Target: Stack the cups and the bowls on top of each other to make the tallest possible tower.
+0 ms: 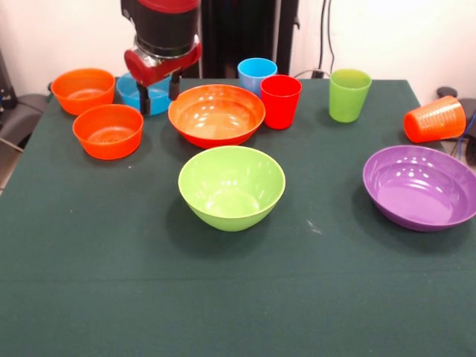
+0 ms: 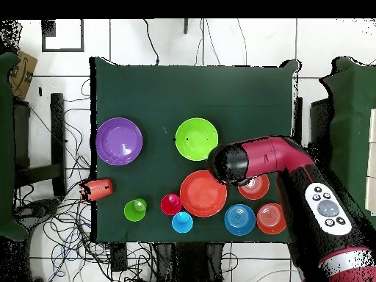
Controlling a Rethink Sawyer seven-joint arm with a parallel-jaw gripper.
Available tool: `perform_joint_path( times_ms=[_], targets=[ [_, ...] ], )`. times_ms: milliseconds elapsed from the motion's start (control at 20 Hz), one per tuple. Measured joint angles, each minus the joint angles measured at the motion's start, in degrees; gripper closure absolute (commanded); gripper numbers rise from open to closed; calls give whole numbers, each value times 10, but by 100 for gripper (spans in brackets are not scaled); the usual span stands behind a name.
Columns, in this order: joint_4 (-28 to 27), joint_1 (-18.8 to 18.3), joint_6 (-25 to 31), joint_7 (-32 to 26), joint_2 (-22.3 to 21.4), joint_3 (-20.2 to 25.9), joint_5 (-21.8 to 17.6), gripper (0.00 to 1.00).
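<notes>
Ten glossy plastic pieces, none stacked, on a dark green counter (image 1: 89, 282). Lime green bowl (image 1: 231, 186) upright at centre, bare cloth all round it and toward the near edge. Purple bowl (image 1: 421, 186) apart, near the side edge. Orange-red bowl (image 1: 216, 114) just beside the red cup (image 1: 280, 100); light blue cup (image 1: 256, 74) behind; lime green cup (image 1: 349, 94) upright; orange cup (image 1: 434, 119) tipped over at the edge. Two small orange bowls (image 1: 108, 130) and a blue bowl (image 1: 141, 93) crowd one far corner. Pincer (image 1: 158, 93) open, fingers spread over bare cloth.

Nothing is stacked — six bowls (image 1: 231, 187) are spread upright over the table, three cups (image 1: 280, 100) are stood behind them, the orange cup (image 1: 434, 120) is tipped sideways.
</notes>
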Motion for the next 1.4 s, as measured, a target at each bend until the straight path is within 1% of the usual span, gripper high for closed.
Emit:
perform_joint_path(
  times_ms=[450,950,1150,1400],
  targets=[
    [8,2,-1,0,-29,-3,0,0],
    [17,23,-37,0,-23,-10,0,0],
    [27,24,-56,0,-23,-11,0,0],
    [35,24,-63,0,-23,-11,0,0]
  ],
)
